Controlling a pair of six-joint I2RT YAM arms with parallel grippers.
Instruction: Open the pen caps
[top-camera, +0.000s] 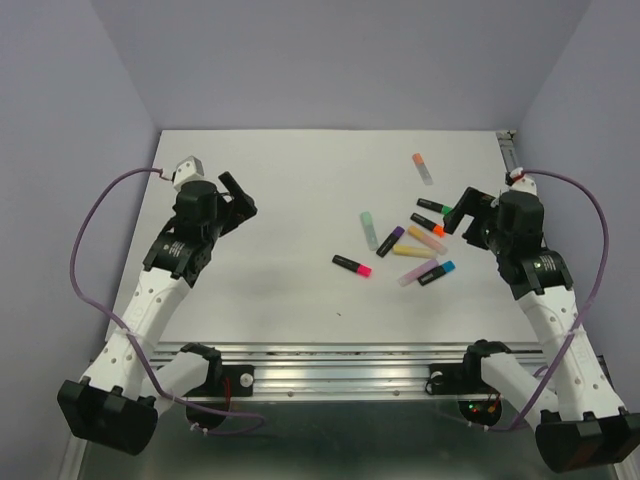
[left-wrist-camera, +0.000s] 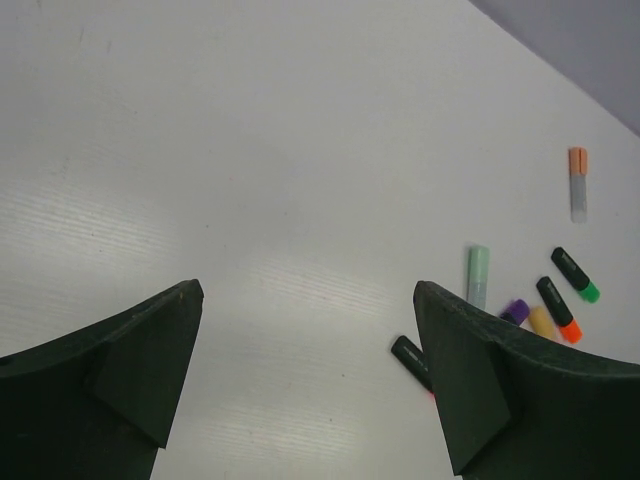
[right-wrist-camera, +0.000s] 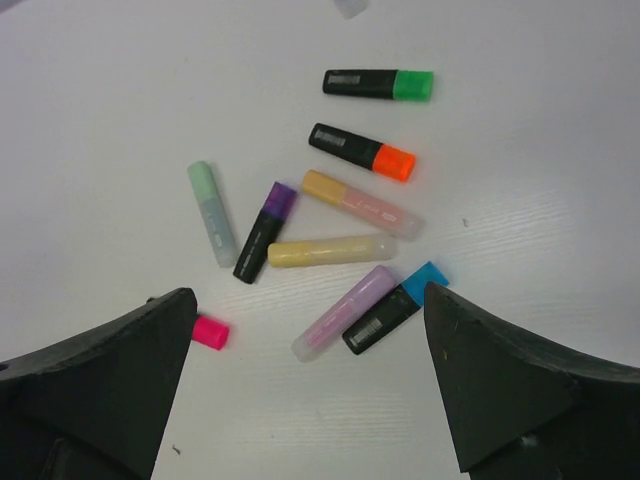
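Observation:
Several pens lie in a loose cluster (top-camera: 405, 245) right of the table's middle, each with its cap on. In the right wrist view I see black pens with a green cap (right-wrist-camera: 414, 85), an orange cap (right-wrist-camera: 395, 162), a purple cap (right-wrist-camera: 280, 198), a blue cap (right-wrist-camera: 425, 277) and a pink cap (right-wrist-camera: 211, 332). Pastel mint (right-wrist-camera: 212, 213), yellow (right-wrist-camera: 330, 250) and lilac (right-wrist-camera: 345, 312) pens lie among them. My right gripper (right-wrist-camera: 308, 295) is open and empty above the cluster's right end. My left gripper (top-camera: 238, 200) is open and empty, far left of the pens.
One clear pen with an orange cap (top-camera: 422, 168) lies apart, behind the cluster; it also shows in the left wrist view (left-wrist-camera: 578, 184). The white table (top-camera: 300, 180) ends at lavender-grey walls behind and at both sides. A metal rail (top-camera: 340, 355) runs along the near edge.

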